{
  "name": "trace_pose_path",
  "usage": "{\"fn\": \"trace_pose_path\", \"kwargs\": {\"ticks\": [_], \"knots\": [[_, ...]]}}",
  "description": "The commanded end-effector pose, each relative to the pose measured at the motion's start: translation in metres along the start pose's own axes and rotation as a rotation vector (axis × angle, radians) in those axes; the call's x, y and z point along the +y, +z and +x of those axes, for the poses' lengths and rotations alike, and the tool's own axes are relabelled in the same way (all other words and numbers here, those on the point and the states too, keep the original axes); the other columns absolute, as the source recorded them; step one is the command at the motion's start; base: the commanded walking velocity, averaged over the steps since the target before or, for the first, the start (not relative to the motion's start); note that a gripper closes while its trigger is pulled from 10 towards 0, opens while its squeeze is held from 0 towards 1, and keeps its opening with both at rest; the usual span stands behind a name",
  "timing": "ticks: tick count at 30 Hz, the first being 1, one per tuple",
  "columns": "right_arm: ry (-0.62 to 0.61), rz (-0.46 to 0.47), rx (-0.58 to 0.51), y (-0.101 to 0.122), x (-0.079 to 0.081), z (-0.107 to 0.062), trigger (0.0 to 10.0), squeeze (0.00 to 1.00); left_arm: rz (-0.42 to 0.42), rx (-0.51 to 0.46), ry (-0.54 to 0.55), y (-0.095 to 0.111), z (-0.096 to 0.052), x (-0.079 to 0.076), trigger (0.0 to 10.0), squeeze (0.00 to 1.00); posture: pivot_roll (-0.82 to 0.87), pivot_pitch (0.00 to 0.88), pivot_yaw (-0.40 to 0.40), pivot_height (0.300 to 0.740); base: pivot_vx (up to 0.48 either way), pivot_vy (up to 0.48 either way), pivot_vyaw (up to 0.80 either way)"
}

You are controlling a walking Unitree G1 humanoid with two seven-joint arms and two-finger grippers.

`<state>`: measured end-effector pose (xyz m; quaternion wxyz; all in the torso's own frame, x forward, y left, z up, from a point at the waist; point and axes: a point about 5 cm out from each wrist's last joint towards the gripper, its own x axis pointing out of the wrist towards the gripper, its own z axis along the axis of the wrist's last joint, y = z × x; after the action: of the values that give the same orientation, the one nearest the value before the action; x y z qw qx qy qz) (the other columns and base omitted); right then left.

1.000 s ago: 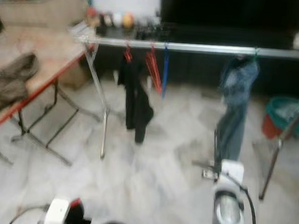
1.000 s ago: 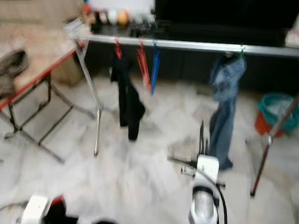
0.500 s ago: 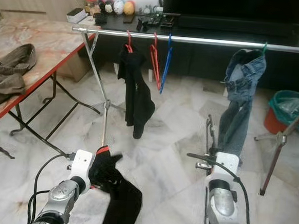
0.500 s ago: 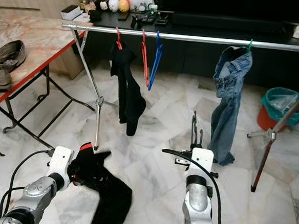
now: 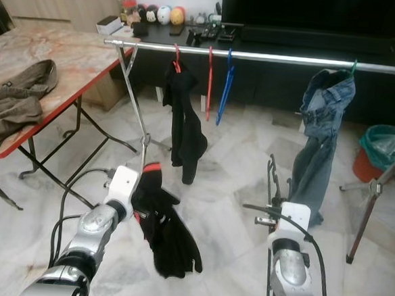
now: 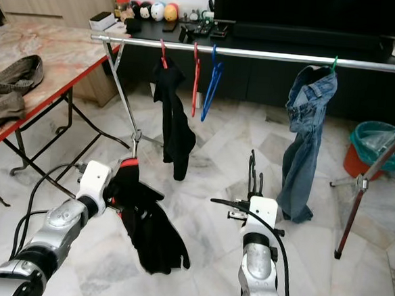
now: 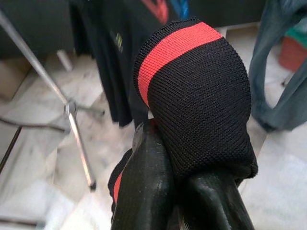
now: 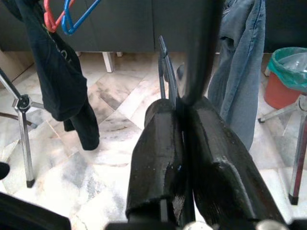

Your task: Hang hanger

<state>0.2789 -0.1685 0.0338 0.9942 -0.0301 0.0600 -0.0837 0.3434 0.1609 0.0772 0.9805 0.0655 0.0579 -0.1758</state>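
A silver clothes rail (image 5: pixel 278 57) runs across the room ahead. On it hang a black garment (image 5: pixel 184 123) on a red hanger, a bare red hanger (image 5: pixel 209 81), a blue hanger (image 5: pixel 223 95) and blue jeans (image 5: pixel 324 130). My left gripper (image 5: pixel 141 185) is shut on a black cloth with a red stripe (image 7: pixel 196 91), which dangles (image 5: pixel 171 237) below and in front of the rail. My right gripper (image 8: pixel 184 143) is shut on a thin black hanger (image 5: pixel 271 183), held upright near the jeans.
A marble-topped folding table (image 5: pixel 69 51) with a red edge stands at the left, an olive garment (image 5: pixel 11 101) lying on it. The rail's legs (image 5: pixel 140 140) reach the floor. A teal-lined red bin (image 5: pixel 387 151) sits at the right. A dark TV cabinet (image 5: pixel 273 38) lies behind.
My left arm has risen and reached forward, lifting the black cloth closer to the rail. The right arm holds its hanger much as before. The view has sharpened and shifted slightly.
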Motion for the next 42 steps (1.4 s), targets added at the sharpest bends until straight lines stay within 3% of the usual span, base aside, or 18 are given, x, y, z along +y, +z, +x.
{"fn": "trace_pose_path", "kwargs": {"ticks": [1, 31, 37, 42], "knots": [[0.009, 0.014, -0.019, 0.006, 0.005, 0.003, 10.0, 0.0, -0.001, -0.035, 0.012, 0.01, 0.003, 0.004, 10.0, 0.0, 0.08, 0.0, 0.104, 0.74, 0.0, 0.0, 0.0], [0.015, -0.005, -0.005, 0.006, 0.006, 0.006, 10.0, 0.0, -0.013, -0.052, 0.077, 0.012, -0.002, 0.016, 10.0, 0.0, 0.09, 0.012, 0.103, 0.74, 0.0, -0.093, -0.8], [0.016, 0.0, -0.009, 0.007, 0.007, 0.007, 10.0, 0.0, -0.07, -0.075, 0.075, 0.016, 0.0, 0.017, 10.0, 0.0, 0.09, 0.017, 0.106, 0.74, 0.0, 0.0, -0.8], [0.013, 0.002, -0.012, 0.007, 0.007, 0.006, 10.0, 0.0, -0.082, -0.082, 0.053, 0.018, 0.0, 0.018, 10.0, 0.0, 0.09, 0.021, 0.11, 0.74, 0.0, 0.0, 0.0]]}}
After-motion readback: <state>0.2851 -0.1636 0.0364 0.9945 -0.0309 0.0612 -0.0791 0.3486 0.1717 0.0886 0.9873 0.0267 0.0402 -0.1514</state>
